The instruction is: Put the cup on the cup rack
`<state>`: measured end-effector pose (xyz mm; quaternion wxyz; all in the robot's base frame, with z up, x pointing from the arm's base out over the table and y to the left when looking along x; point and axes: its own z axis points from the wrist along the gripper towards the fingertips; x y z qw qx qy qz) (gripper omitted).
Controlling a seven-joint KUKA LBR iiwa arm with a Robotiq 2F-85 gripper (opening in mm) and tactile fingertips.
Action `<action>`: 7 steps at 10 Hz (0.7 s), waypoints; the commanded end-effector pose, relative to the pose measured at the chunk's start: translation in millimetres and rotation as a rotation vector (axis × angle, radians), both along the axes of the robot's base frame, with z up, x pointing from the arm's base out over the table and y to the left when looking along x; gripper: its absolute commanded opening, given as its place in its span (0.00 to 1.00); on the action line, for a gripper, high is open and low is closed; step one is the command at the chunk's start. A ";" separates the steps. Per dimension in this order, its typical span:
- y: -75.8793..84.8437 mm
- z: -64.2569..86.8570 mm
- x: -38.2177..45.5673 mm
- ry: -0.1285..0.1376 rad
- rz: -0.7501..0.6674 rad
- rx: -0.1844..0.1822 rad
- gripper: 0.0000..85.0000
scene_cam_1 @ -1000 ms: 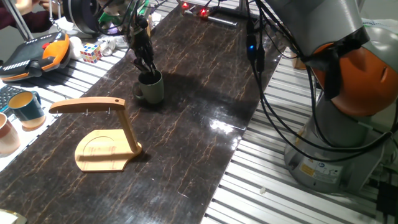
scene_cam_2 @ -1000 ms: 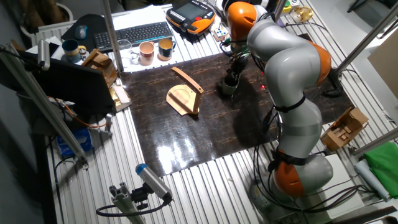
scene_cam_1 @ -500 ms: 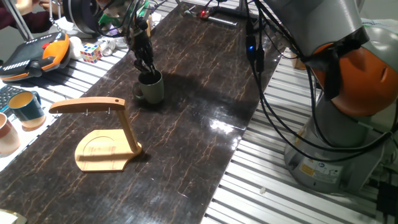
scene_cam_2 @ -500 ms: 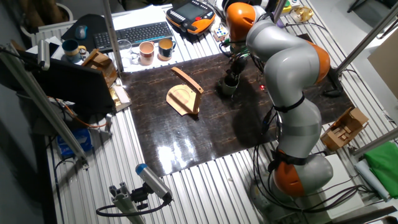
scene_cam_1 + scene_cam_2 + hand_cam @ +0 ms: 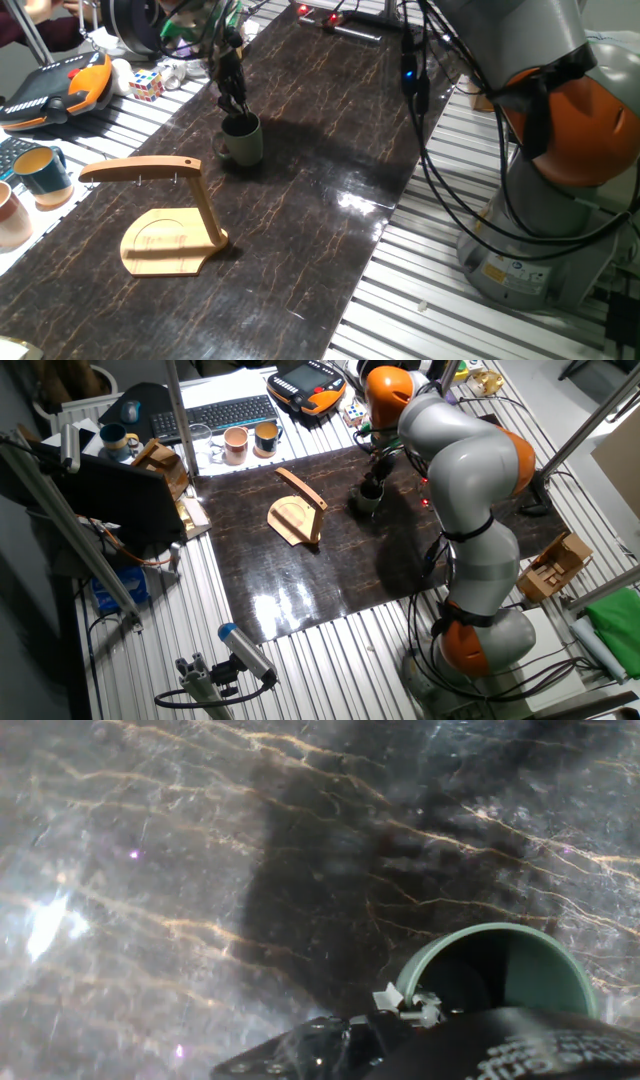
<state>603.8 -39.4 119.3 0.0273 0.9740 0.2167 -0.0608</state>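
Observation:
The sage-green cup stands upright on the dark marbled table, at its far left part; it also shows in the other fixed view. My gripper comes down from above onto the cup's rim and looks shut on it. In the hand view the cup sits at the lower right, dark inside, with my gripper at its near rim. The wooden cup rack stands in front of the cup, apart from it, its arm pointing left; it also shows in the other fixed view.
A teal cup and a pinkish-beige cup stand off the table's left edge. An orange pendant and a puzzle cube lie behind them. The robot base and hanging cables are at the right.
The hand and its cables have shifted very slightly; the cup and the rack stay in about the same place.

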 end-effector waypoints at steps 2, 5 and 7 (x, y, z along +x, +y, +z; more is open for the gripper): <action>2.3 16.5 1.3 -0.035 0.053 0.023 0.01; 17.5 37.4 3.7 -0.084 0.095 0.067 0.01; 32.2 48.9 8.5 -0.112 0.141 0.085 0.01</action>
